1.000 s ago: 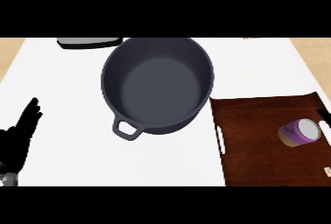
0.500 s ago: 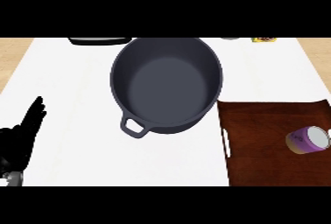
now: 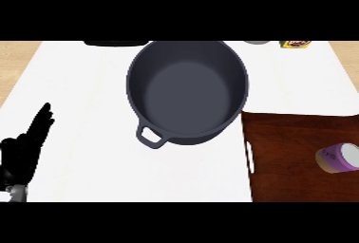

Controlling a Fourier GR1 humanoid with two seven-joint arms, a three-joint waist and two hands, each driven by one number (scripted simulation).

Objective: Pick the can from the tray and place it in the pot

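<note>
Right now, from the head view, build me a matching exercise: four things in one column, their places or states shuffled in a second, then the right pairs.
1. dark grey oval pot
2. purple can
3. dark brown wooden tray
4. black left hand

A. standing upright on the tray
B. open, resting at the view's left edge
C. empty, at the counter's middle
D. at the lower right, beside the pot

Pairs: 1-C, 2-A, 3-D, 4-B

The pot (image 3: 188, 92) stands at the counter's (image 3: 84, 95) centre. The tray (image 3: 294, 156) lies at its four o'clock, just beside it. The can (image 3: 338, 159) stands on the tray's three o'clock side.
</note>
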